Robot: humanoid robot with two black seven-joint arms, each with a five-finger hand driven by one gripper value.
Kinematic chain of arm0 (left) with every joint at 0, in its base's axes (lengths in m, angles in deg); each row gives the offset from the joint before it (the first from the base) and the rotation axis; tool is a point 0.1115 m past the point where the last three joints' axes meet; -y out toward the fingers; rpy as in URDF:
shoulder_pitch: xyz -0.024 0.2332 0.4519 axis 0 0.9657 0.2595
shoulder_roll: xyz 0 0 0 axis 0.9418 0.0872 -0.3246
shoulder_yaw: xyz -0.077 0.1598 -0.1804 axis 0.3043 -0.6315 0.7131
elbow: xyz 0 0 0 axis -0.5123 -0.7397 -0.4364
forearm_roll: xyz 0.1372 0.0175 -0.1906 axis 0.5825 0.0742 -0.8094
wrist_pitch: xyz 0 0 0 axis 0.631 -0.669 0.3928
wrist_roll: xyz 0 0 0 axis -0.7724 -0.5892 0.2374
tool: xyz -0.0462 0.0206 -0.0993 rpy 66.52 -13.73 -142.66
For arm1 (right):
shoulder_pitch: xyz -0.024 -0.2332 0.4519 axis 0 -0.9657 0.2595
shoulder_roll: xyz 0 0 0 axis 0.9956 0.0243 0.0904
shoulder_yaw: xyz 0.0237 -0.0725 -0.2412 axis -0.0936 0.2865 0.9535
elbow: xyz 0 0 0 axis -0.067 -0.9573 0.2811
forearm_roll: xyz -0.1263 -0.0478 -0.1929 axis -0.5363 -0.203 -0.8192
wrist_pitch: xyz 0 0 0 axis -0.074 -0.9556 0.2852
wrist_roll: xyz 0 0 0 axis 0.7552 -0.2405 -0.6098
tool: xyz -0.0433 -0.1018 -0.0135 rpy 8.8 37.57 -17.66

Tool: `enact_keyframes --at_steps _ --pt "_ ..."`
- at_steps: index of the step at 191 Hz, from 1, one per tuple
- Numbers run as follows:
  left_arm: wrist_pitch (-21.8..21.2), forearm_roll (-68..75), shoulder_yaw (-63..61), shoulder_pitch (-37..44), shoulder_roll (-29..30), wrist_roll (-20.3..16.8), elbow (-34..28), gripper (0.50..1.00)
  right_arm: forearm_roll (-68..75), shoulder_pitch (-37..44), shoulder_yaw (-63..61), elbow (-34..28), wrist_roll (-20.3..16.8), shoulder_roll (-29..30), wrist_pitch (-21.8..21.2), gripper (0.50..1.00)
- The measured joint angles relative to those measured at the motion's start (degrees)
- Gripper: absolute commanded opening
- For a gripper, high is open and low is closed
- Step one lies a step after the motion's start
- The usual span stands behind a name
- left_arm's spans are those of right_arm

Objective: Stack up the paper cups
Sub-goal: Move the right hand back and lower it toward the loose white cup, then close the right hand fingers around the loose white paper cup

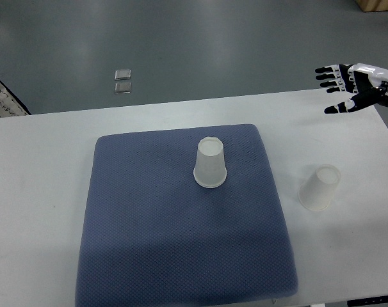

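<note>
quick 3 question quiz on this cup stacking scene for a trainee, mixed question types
1. True or false: both paper cups stand on the blue mat.
2. Multiple choice: the right hand is (A) gripping a cup, (B) open and holding nothing, above the table's far right corner, (C) resting flat on the mat.
3. Short answer: which way up are the cups?

Key
1. False: the cup on the mat is there, but the cup on the table stands on the white table, right of the mat.
2. B.
3. Both upside down, rims down.
</note>
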Motion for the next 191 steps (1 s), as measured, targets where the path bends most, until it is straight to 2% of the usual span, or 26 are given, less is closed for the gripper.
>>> enact_keyframes --at_steps 23,55,82,136,191 --pt "0.0 0.0 0.0 0.0 0.0 0.0 0.0 1.0 -9.2 0.1 1.0 -3.2 2.8 -1.7 0.0 0.928" --pt "0.0 0.0 0.0 0.0 0.0 0.0 0.0 1.0 -24.0 -0.1 1.3 -6.0 9.2 -3.3 0.1 0.928" --pt "0.0 0.0 0.0 0.0 0.0 0.0 0.0 1.0 -29.3 -0.3 4.1 -8.3 11.8 -4.1 0.4 0.928" --pt "0.0 0.0 0.0 0.0 0.0 0.0 0.0 1.0 -31.2 0.5 9.2 -14.0 13.1 -7.3 0.8 0.928" --pt "0.0 0.0 0.0 0.0 0.0 0.0 0.0 1.0 -31.7 0.3 15.8 -13.8 12.4 -7.4 9.8 0.928"
